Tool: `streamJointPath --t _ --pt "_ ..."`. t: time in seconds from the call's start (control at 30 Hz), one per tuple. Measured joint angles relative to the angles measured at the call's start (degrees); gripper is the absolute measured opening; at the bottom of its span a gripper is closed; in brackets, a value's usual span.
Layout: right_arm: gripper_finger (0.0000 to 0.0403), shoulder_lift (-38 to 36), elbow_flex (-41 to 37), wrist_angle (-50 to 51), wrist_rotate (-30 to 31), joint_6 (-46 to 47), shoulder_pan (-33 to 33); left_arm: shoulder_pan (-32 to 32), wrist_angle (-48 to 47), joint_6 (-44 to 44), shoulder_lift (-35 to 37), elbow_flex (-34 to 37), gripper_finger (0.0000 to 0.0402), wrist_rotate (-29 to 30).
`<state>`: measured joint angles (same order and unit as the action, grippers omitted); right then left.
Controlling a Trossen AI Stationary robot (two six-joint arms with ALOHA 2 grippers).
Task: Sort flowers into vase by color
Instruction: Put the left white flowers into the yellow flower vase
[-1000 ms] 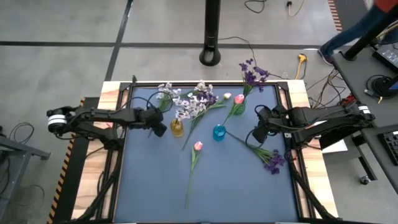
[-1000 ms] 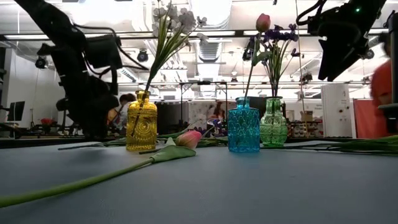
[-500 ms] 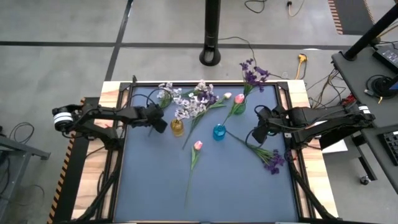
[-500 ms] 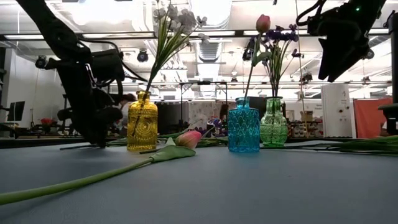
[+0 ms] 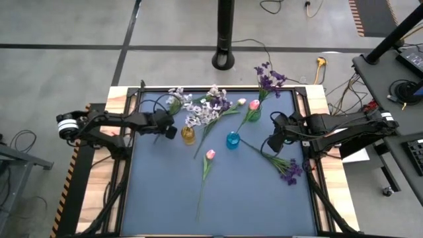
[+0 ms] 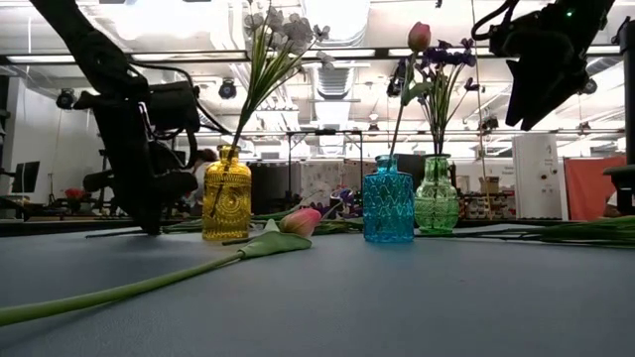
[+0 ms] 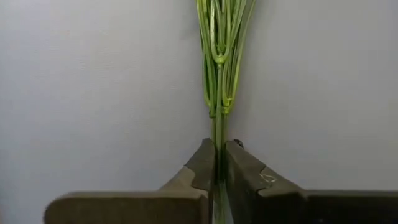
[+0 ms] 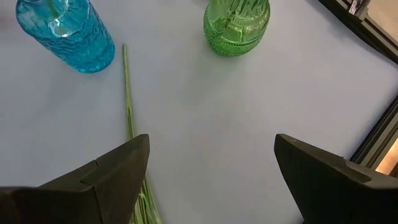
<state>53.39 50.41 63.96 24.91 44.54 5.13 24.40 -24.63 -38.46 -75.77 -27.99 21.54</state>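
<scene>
Since the earlier frame, the left end effector (image 7: 219, 163) has been clamped on a thin green flower stem (image 7: 219, 93) lying on the surface beside the yellow glass vase (image 5: 188, 137). The right end effector (image 8: 211, 163) is held apart. Several flowers remain unsorted.

The blue vase (image 5: 232, 140) stands mid-table. Left of it is the yellow vase (image 5: 188, 136), with the left gripper (image 5: 168, 131) just beyond. A pink tulip (image 5: 206, 173) lies below it. The right gripper (image 5: 272, 143) hovers to its right, above a purple spray (image 5: 285, 166).
</scene>
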Motion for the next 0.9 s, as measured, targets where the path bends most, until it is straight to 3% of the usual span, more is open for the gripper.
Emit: streamJointPath --t 0.43,0.73,0.83,0.9 --pt "0.0338 0.0 0.0 -0.6 0.2 0.0 0.0 0.0 -25.2 0.4 17.5 -13.1 0.0001 9.2" --pt "0.0338 0.0 0.0 -2.7 0.2 -0.9 0.0 -0.2 -38.2 2.5 26.1 -27.8 0.0000 7.3" --pt "0.0338 0.0 0.0 -3.3 0.3 -1.1 0.0 -2.3 -38.3 3.7 27.9 -31.9 0.0000 7.1" --pt "0.0338 0.0 -0.7 -5.7 2.5 -3.6 0.3 -5.5 -33.6 6.1 29.7 -32.8 0.0000 6.6"
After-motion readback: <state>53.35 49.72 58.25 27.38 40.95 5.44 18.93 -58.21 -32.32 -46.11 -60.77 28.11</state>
